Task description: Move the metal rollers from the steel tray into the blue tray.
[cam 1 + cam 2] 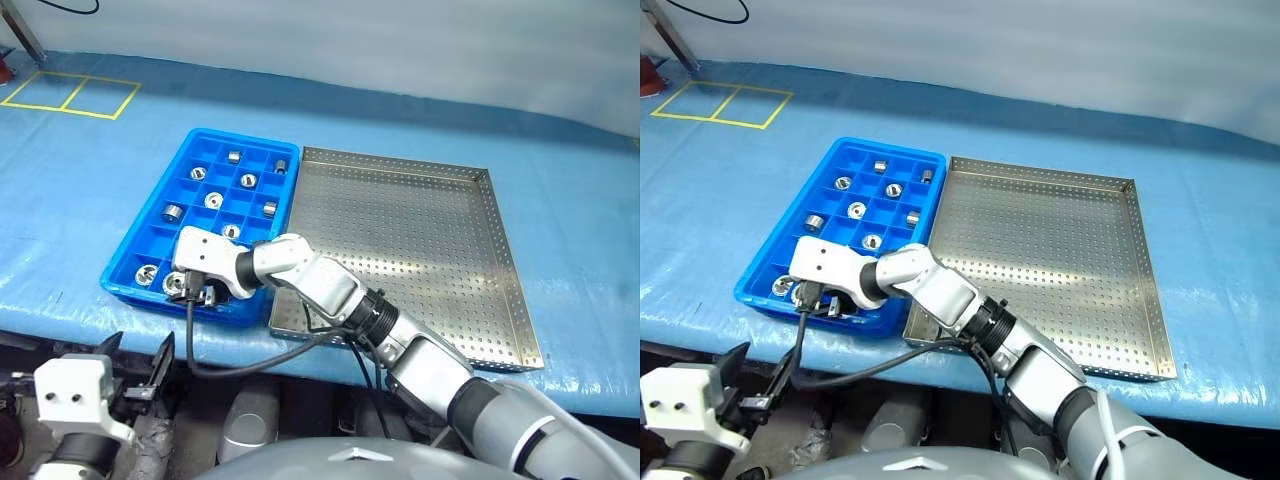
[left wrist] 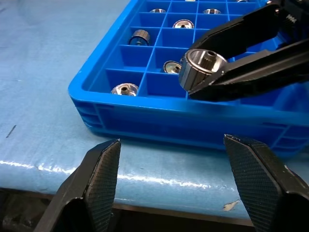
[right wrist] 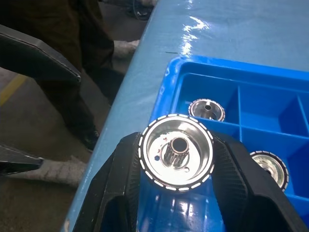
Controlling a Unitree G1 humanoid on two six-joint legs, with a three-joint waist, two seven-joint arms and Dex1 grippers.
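Over the near corner of the blue tray [image 1: 150,262], the right gripper [image 1: 190,292] is clenched on one of the metal rollers [image 3: 176,152], the ring pinched between its two black fingers [image 2: 251,77] with the hollow side facing the wrist camera. The roller hangs just above the tray's front row of compartments, close to the near rim and the outer wall. Other rollers already lie singly in compartments: one in the near corner cell [image 2: 124,89], one diagonally from it [image 2: 170,66], and more scattered through the middle and far rows [image 1: 214,200]. The steel tray [image 1: 500,300] sits touching the blue tray's long side; its perforated floor is bare, and the right arm reaches across its near corner. Past the blue tray's outer wall the blue tabletop sheet [image 1: 70,200] lies open out to the yellow tape squares [image 1: 70,95] at the far corner. The table edge runs just in front of the blue tray. The left gripper [image 2: 171,193] hangs low off that edge, fingers spread and holding nothing, pointing at the tray's front wall. A black cable [image 1: 230,365] loops down from the right wrist in front of the table edge.
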